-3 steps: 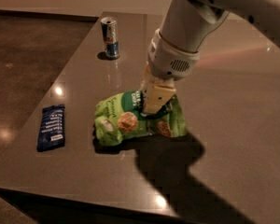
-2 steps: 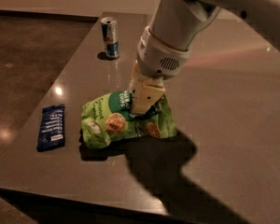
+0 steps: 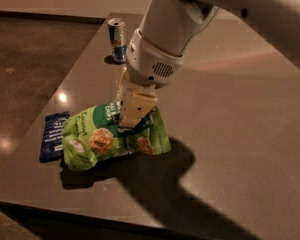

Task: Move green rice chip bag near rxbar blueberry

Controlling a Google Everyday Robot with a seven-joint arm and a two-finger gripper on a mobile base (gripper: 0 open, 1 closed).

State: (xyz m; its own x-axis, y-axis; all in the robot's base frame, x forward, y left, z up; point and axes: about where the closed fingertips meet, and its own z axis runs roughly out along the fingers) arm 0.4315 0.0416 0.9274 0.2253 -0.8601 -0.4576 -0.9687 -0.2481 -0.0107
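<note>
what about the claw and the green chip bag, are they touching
Touching. The camera view shows the claw opening at the upper middle of the green chip bag, its tips sunk into the crinkled foil, right of the blue bar.

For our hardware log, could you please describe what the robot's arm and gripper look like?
The arm is smooth white, widening into a rounded white wrist housing with a cream ring and a small grey vent grille. Below it, the gripper, down at the green rice chip bag, has flat cream-coloured fingers. No cables show.
</note>
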